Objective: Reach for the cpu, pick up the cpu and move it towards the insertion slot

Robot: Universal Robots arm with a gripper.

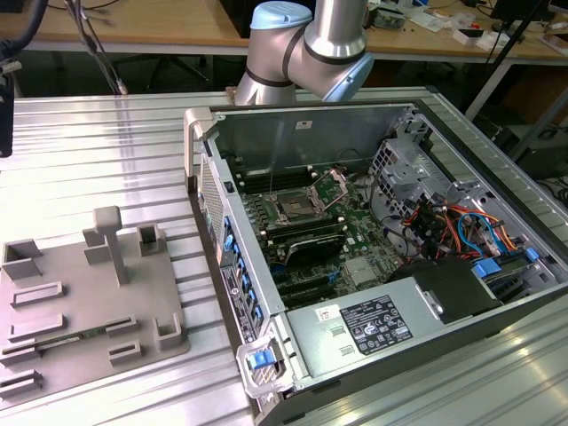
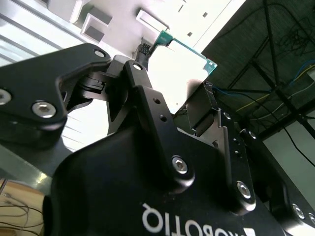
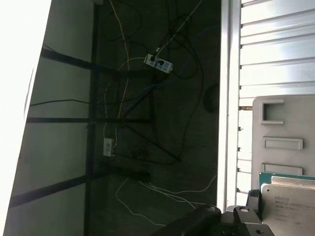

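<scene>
- The cpu (image 2: pixel 181 64) is gripped by the gripper (image 2: pixel 173 82). The fingers (image 2: pixel 202 115) are drawn in to the chip's width, and it seems to be pinched by two opposite edges, though glare on its plate leaves the exact contact uncertain.
- In the first wrist view the cpu (image 3: pixel 290 204) is seen lifted clear of any surface. Its silvery plate and green rim are both shown, with the grey fixture tray (image 3: pixel 295 123) and the slatted table (image 3: pixel 275 44) behind it.
- The insertion slot (image 1: pixel 293 210) is set inside the open computer case (image 1: pixel 206 151), on the green board, with its dark centre exposed within the metal frame.
- The slot lies on the exterior view's right of the fixture tray (image 1: pixel 80 293), past the case's upright side wall. That wall is judged to be the thing to be cleared on the way over.
- No long axis is offered by the square chip, so its edges are judged to need squaring to the frame.
- The memory slots (image 1: pixel 306 232) are packed just beside the socket, while the coloured cables (image 1: pixel 444 226) are kept well apart from it. The space above the socket is left open, and the arm (image 1: pixel 302 49) is seen at the case's far side.
</scene>
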